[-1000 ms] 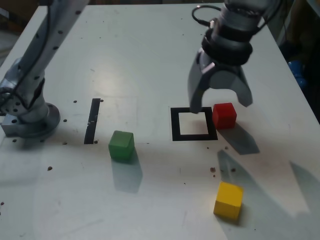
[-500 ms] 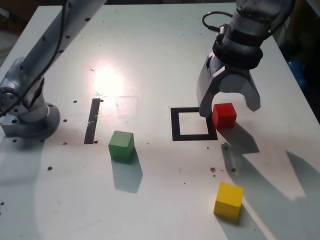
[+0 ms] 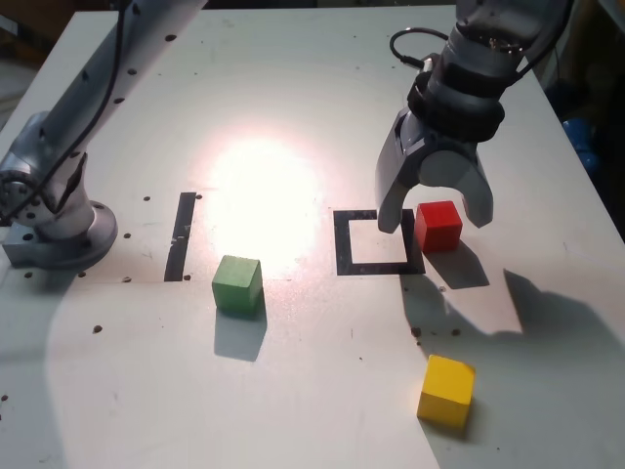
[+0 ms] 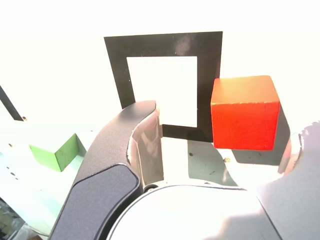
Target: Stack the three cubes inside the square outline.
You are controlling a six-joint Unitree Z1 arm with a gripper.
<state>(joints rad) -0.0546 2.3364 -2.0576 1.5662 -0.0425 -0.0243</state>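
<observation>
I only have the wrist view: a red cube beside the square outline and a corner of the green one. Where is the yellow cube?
Observer: The yellow cube sits alone on the table, nearer the exterior camera than the red cube, toward the exterior view's right.
Operator: I see one finger. Where is the other?
Observer: On the far side of the red cube. The gripper is open, with one finger on each side of the cube and a gap visible at both.
</observation>
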